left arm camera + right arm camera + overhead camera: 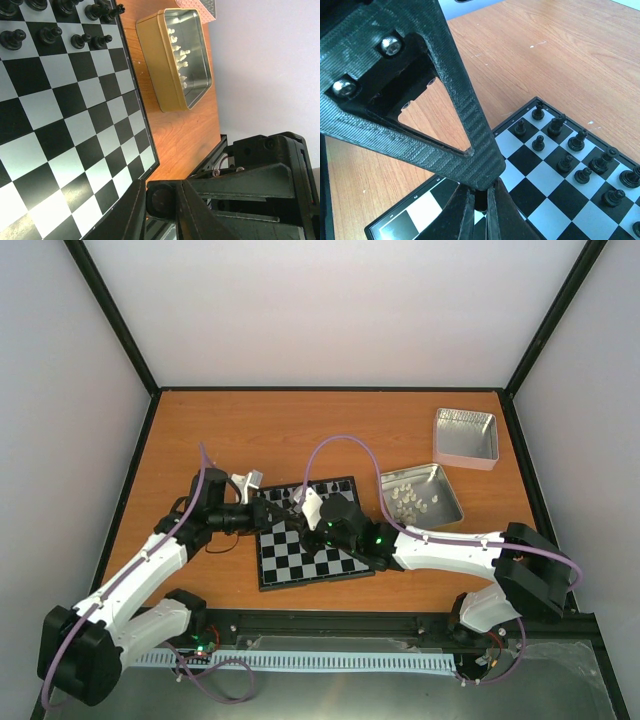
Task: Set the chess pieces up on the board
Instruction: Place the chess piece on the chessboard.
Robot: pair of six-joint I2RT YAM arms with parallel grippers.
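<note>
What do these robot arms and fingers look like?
Both arms have white shells with black joints: left arm, right arm. A thin purple cable runs along each. The fingers are black ribbed plastic, triangular with cut-outs, fastened by silver screws.

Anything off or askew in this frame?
Only the board sits slightly rotated against the table edge. The black chess pieces stand in two rows; nothing looks spilled or damaged.

Top view: right arm (440,545) hides the board (285,565) at its middle and right edge; chess pieces (283,498) on far edge too small to identify. Right wrist: right gripper (481,196) blocks part of board, finger gap unreadable. Left wrist: board cut at top, left.
</note>
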